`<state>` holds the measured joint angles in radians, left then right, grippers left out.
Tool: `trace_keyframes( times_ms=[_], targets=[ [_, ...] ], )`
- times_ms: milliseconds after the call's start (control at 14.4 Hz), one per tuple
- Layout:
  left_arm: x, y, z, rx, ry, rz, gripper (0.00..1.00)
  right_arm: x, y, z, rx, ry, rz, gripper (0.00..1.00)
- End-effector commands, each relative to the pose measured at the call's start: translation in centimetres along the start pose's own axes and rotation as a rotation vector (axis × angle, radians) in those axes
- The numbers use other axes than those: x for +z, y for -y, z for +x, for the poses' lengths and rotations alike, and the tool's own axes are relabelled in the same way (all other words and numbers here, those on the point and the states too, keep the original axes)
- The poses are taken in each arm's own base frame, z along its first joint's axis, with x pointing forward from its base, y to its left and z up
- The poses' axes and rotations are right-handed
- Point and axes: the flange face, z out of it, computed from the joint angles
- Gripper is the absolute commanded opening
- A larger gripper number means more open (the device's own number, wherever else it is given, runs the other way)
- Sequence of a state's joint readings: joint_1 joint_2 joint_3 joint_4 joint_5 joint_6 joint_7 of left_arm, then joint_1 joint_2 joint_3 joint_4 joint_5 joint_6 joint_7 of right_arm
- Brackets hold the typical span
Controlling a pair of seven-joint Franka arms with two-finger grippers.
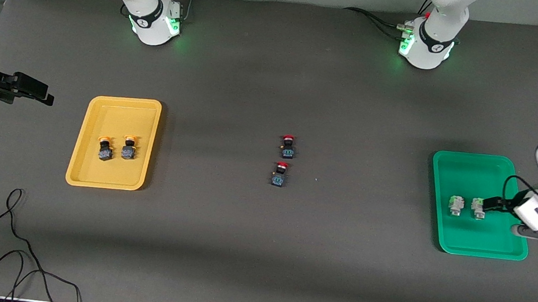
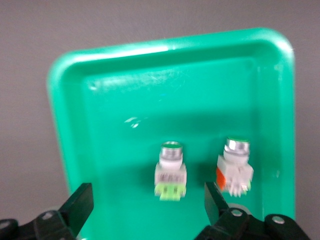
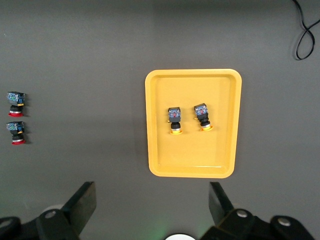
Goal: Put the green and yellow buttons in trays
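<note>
Buttons are all sorted now: 2 green buttons lie side by side in the green tray at the left arm's end of the desk, and 2 yellow buttons lie side by side in the yellow tray at the right arm's end. The 2 red buttons sit in the middle of the desk, between the trays, and they are not part of the job. The left claw is low over the green tray with its fingers apart, above the green buttons, not squeezing anything. The right claw hangs high, off past the yellow tray at the right arm's end of the desk, with its fingers apart and nothing in them; that arm waits. I think the step now is backing off. To do it well, the left claw should rise straight up with its fingers kept wide, so it does not bump or drag the button it has let go of, or knock the other one beside it. A sideways pull could tip a button or shove the tray.
</note>
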<state>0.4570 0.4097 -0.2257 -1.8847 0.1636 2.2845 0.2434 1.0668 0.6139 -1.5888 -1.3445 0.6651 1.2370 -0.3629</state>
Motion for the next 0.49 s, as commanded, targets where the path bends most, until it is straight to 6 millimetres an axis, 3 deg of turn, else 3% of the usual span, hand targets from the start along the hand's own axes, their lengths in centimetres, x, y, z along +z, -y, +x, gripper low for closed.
trace_keyframes(
  times_ms=[0, 209, 418],
  targets=[
    [-10.4, -0.7, -1.8, 0.034, 0.027, 0.05, 0.99, -0.1, -0.6, 0.4, 0.006, 0.017, -0.001, 1.0],
    [-20.3, -3.1, -2.7, 0.043, 0.057, 0.067, 0.99, -0.3, -1.2, 1.3, -0.027, 0.032, -0.012, 1.0],
    [-26.8, -6.4, -2.6, 0.068, 0.058, 0.056, 0.99, -0.7, -2.6, 1.7, -0.016, 0.055, 0.012, 1.0]
  ],
)
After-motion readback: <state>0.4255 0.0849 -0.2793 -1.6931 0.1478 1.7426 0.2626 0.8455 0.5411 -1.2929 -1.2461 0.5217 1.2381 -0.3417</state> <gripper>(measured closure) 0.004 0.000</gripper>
